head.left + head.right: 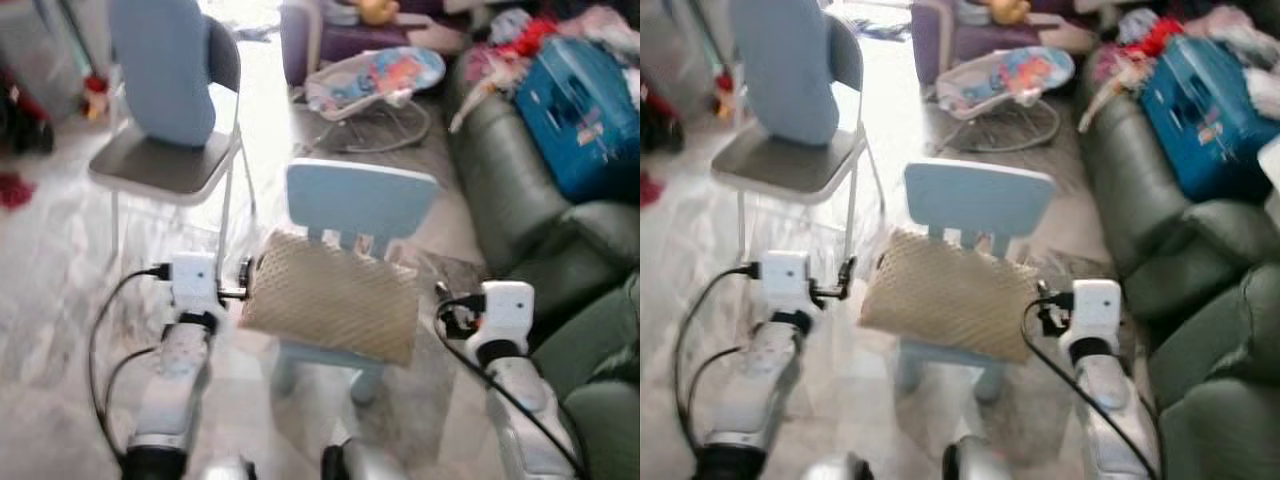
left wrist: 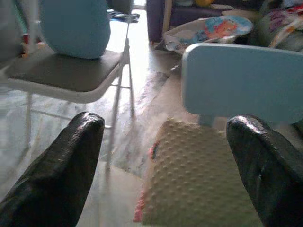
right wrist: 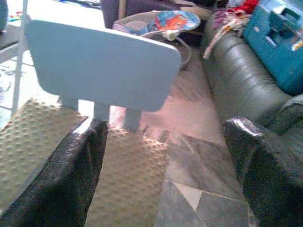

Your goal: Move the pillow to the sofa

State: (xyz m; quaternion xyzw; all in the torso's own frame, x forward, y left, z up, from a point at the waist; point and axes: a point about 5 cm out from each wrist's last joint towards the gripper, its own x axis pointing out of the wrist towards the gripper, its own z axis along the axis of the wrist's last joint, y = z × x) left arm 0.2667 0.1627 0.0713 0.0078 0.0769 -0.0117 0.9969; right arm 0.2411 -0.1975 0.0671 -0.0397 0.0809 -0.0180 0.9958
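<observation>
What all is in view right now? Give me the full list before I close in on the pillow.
pillow: one, beige, dimpled, on the small chair's seat, between the two grippers
small chair: one, light blue, centre, before the robot
folding chair: one, grey seat, far left
cushion: one, light blue, upright on the folding chair
sofa: one, dark green, right side
suitcase: one, blue, on the sofa
baby bouncer: one, multicoloured, on the floor behind
left gripper: fingers open, at the pillow's left edge
right gripper: fingers open, at the pillow's right edge
</observation>
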